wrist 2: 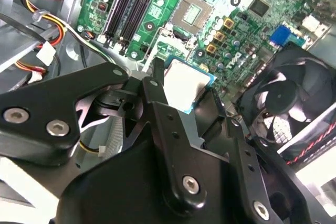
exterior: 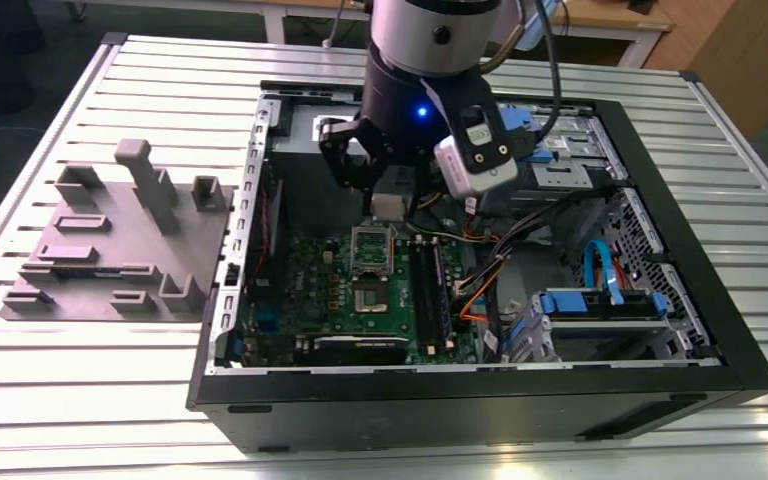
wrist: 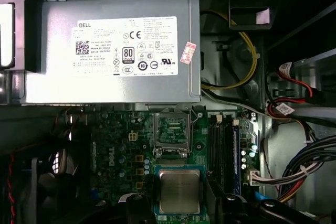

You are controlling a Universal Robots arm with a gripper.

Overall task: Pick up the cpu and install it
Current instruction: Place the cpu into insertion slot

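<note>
The gripper (wrist 2: 185, 92) is closed narrowly on the cpu (wrist 2: 185, 83): in the second wrist view its two black fingers (wrist 2: 156, 100) stand one at each side of the chip and touch its edges, so the opening is just as wide as the chip. The cpu is flat, with the shiny silver top facing up and a thin bluish-green rim around it. It hangs over the green motherboard (wrist 2: 247, 30), not on it, near the socket (wrist 2: 197, 10), which stands open with its metal frame around a bare middle. In the first wrist view the cpu (wrist: 179, 190) is between the dark finger parts, on the side of the socket (wrist: 172, 131) that is away from the grey power supply (wrist: 113, 51). The black body of the gripper hides the near part of the chip in the second wrist view, and in the first wrist view the edge of the picture cuts its lowest rim. In the exterior view the gripper (exterior: 387, 205) is low inside the open computer case (exterior: 491, 385), above the socket (exterior: 371, 268), but what is between the fingertips is too small to tell there. The fan (wrist 2: 278, 98) is partly covered, and the cables (wrist: 310, 161) run out of view. The grey block tray (exterior: 104, 250) lies on the table (exterior: 91, 400) beside the case, to the exterior view's left.
</note>
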